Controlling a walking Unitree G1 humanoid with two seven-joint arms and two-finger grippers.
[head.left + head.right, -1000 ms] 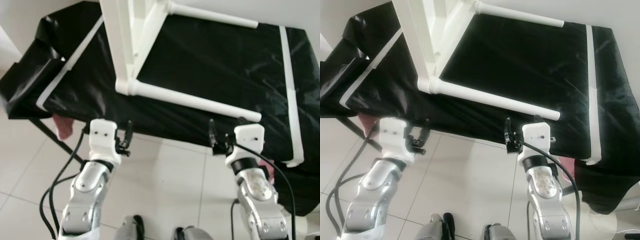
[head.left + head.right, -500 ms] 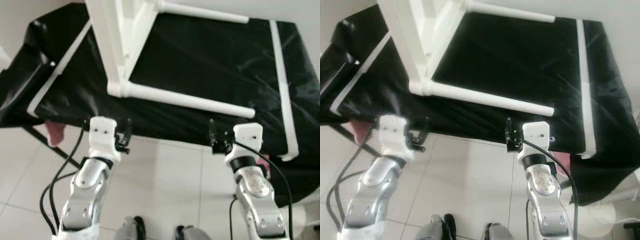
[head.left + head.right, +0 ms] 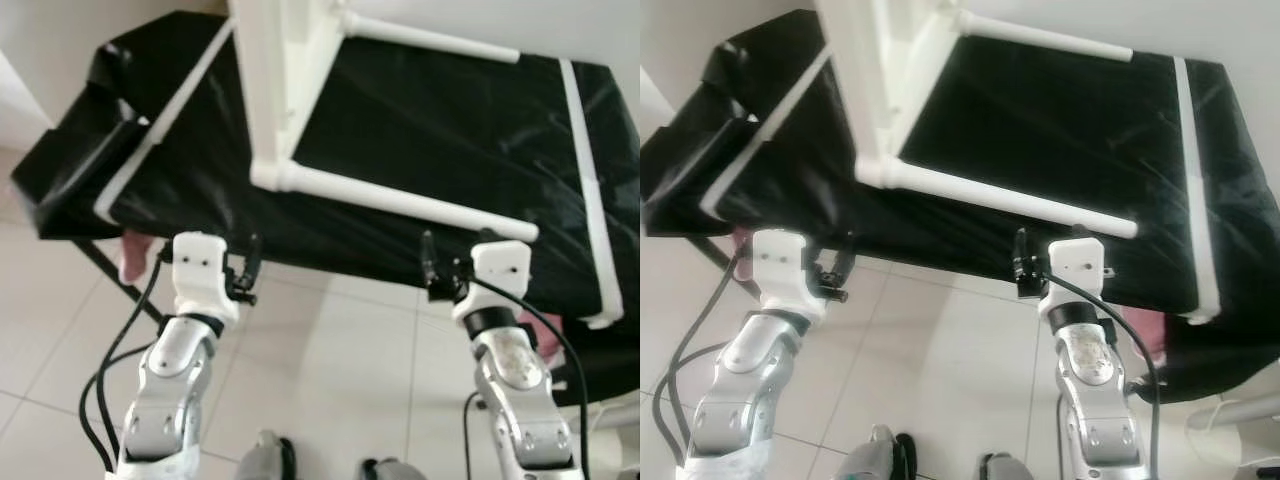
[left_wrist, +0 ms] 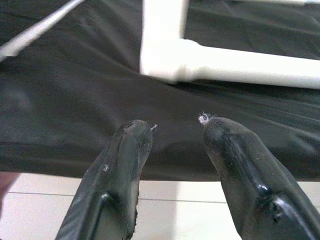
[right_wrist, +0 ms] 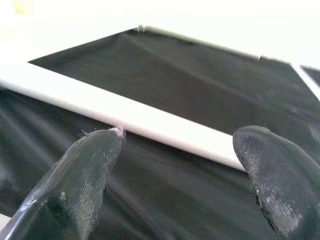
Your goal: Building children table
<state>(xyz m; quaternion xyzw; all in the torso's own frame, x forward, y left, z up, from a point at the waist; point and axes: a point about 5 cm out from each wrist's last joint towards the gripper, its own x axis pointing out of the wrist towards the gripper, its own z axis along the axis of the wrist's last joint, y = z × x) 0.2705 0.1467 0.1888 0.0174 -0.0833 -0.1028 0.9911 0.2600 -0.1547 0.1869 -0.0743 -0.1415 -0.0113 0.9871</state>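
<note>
Left eye view: the white table frame [image 3: 300,110] lies on the black-covered desk [image 3: 450,130], one leg [image 3: 400,203] along its near edge. Left gripper [image 3: 243,275] and right gripper [image 3: 432,272] hover just short, parted and empty. Assembly looks partial; grasping remains.

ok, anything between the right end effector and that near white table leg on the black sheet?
Nothing visible. The right end effector hovers open at the near edge of the black sheet, and the white table leg lies just beyond it with only bare sheet in between. The left end effector is open too, near the leg's joint end.
</note>
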